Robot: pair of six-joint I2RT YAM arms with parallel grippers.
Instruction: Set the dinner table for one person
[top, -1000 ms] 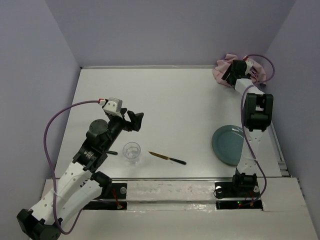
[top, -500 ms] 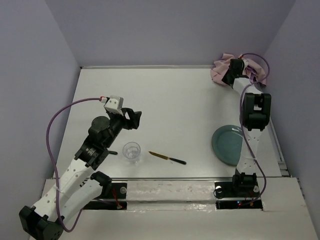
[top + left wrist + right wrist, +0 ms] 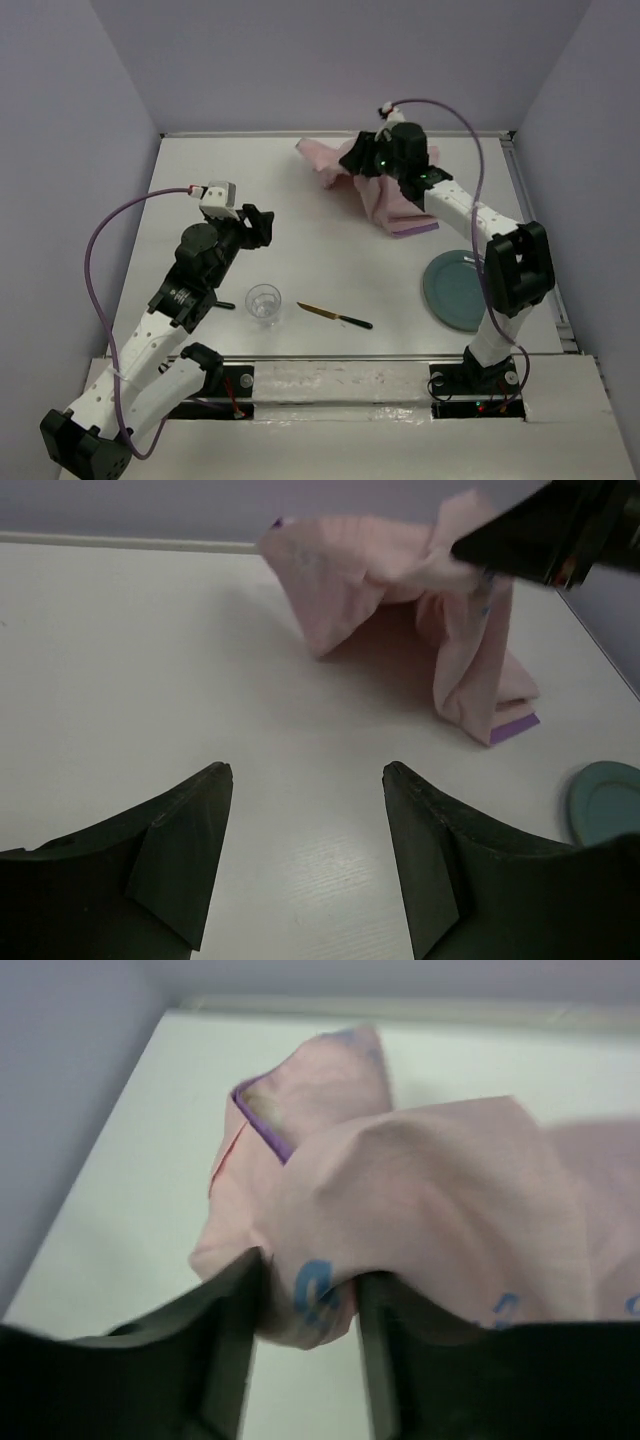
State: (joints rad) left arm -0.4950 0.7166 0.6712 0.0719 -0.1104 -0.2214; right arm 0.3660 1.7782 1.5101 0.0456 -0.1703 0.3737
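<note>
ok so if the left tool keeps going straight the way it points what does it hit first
The left tool probably meets the pink cloth, just released by the right tool; only bare dinner table lies between. Depth is unclear: tilted down, it could touch the table first.

Overhead now: the white matte desk (image 3: 330,225) fills the middle, with faint grain showing in the left wrist view. Three pale lavender walls box it in: the back wall (image 3: 340,60) at 12 o'clock, the left wall (image 3: 60,180) at 9 and the right wall (image 3: 600,150) at 3. A pale trim strip (image 3: 250,133) runs where the back wall meets the desk. Down at 6 o'clock, a white mounting board (image 3: 340,385) lies along the near edge. The light is soft and even, the shadows faint.
</note>
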